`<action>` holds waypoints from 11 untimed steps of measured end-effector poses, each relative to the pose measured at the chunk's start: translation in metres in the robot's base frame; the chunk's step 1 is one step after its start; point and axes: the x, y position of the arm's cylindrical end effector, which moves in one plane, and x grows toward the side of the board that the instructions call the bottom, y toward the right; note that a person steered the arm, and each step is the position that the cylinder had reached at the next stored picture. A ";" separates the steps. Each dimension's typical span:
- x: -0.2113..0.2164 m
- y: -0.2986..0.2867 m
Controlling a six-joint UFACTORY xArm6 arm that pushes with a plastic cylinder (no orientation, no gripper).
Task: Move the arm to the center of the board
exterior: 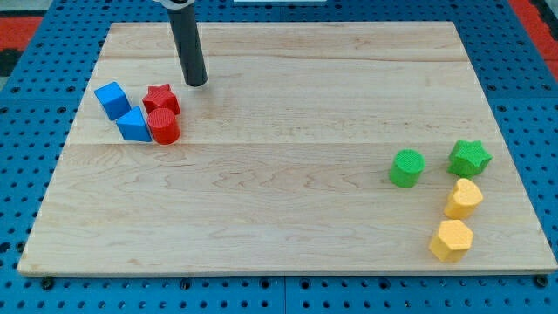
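My tip (pixel 196 83) rests on the wooden board (pixel 279 201) near the view's top left, well left of and above the board's middle. Just below and left of it sits a red star block (pixel 161 98), apart from the tip. Below the star is a red cylinder (pixel 164 127). A blue cube (pixel 112 99) and a blue wedge-like block (pixel 133 126) lie to their left, the wedge touching the cylinder.
At the view's right are a green cylinder (pixel 406 167) and a green star (pixel 470 158). Below them lie a yellow heart-like block (pixel 464 199) and a yellow hexagon (pixel 452 240). Blue pegboard (pixel 26 157) surrounds the board.
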 end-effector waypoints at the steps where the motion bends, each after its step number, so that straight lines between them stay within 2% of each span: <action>1: 0.000 0.000; 5: -0.002 0.014; 6: 0.048 0.057; 7: 0.137 0.069; 8: 0.169 0.069; 9: 0.136 0.080; 10: 0.097 0.140; 11: 0.082 0.236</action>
